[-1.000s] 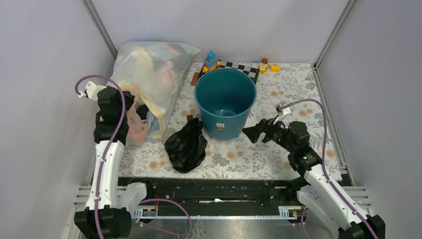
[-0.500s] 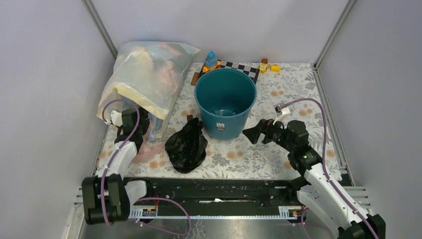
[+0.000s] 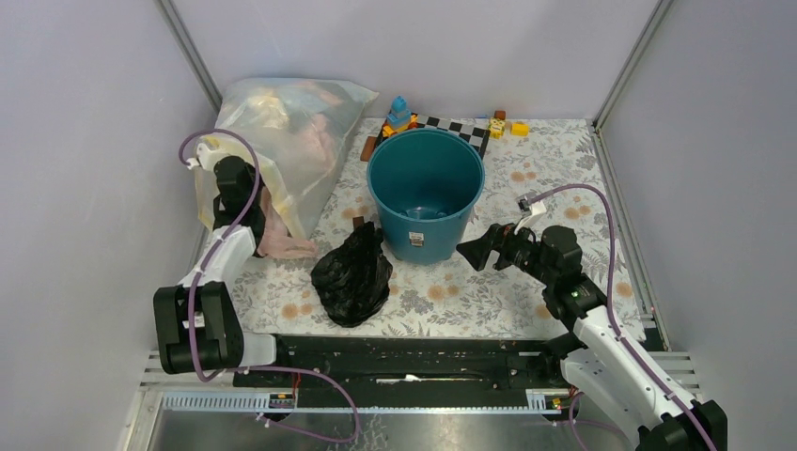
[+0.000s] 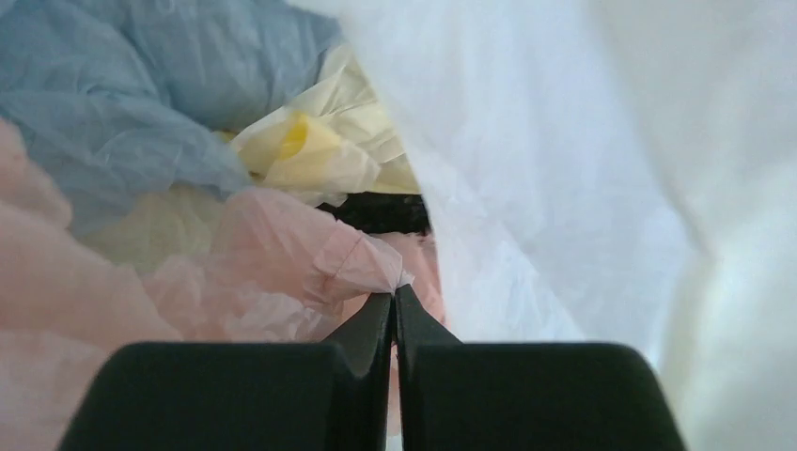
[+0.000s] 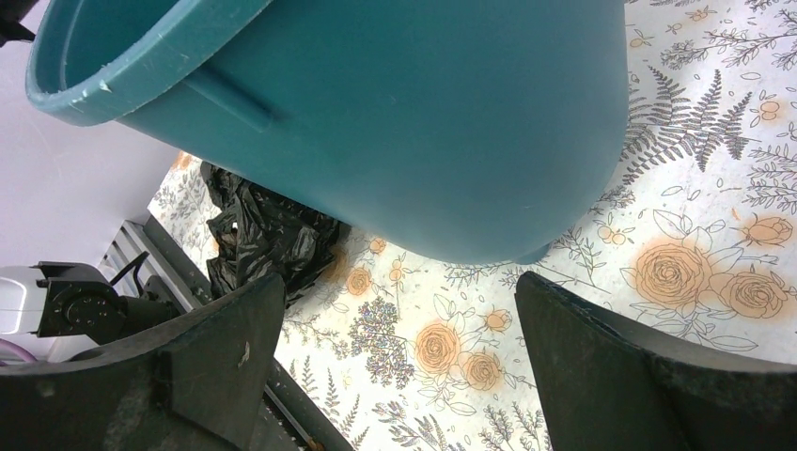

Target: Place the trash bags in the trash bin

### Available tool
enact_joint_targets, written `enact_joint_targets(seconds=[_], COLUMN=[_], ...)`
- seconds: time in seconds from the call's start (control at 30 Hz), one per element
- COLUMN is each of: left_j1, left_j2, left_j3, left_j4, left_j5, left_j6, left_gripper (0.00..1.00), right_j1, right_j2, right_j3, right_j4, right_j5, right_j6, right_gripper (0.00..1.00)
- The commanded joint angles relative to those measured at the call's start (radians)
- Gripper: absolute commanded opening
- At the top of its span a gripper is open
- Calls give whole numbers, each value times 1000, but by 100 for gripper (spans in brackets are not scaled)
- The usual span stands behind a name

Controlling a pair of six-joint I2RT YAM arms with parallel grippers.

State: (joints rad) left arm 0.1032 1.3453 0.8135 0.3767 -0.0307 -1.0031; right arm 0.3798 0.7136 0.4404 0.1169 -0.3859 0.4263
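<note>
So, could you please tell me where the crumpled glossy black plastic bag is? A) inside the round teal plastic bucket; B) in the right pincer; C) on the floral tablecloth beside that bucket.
C: the crumpled glossy black plastic bag lies on the floral tablecloth beside the round teal plastic bucket.

Plain lavender-grey walls [image 3: 85, 141] with metal corner posts [image 3: 193, 52] rise around a floral cloth [image 3: 554, 150], evenly lit.

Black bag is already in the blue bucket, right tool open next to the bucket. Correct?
No. The black bag lies on the table in front of the bucket, not inside it; the top view shows this. The right tool is open next to the bucket.
</note>
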Motion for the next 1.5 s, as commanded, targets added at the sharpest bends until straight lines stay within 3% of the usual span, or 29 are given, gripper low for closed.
enact_joint_targets(seconds=[0.0, 0.13, 0.17, 0.27, 0.37, 0.5, 0.6, 0.77, 1.1, 1.3, 1.47], left_j1=[4, 4, 3, 4, 4, 3, 3, 3, -3, -34, -207], left_j2=[-47, -41, -37, -56, -111, -189, -269, -441, -679, -784, -769], left_j3=[-30, -84, -89, -123, -90, -17, -37, -72, 44, -45, -92], left_j4=[166, 145, 112, 56, -156, -465, -592, -740, -1093, -1020, -964], left_j5=[-51, -2, 10, 49, 34, 34, 36, 88, 169, 327, 236], left_j6=[42, 38, 38, 45, 43, 61, 24, 32, 171, 187, 187], left_gripper=[0, 0, 5, 37, 69, 83, 95, 99, 99, 94, 94], right_j1=[7, 6, 6, 7, 6, 7, 6, 7, 10, 29, 50], right_j2=[3, 5, 2, 4, -7, 3, 15, 40, 87, 189, 301], right_j3=[40, 12, 4, 0, 11, 7, -51, -104, -125, -139, -112], right_j4=[43, 99, 113, 117, 76, 83, 207, 297, 346, 487, 589], right_j5=[-16, -43, -45, -52, -30, -48, -104, -108, -125, -94, -51], right_j6=[-2, 27, 40, 61, 60, 48, 56, 63, 57, 65, 81], right_gripper=[100, 100, 100, 100, 100, 100, 100, 100, 100, 100, 100])
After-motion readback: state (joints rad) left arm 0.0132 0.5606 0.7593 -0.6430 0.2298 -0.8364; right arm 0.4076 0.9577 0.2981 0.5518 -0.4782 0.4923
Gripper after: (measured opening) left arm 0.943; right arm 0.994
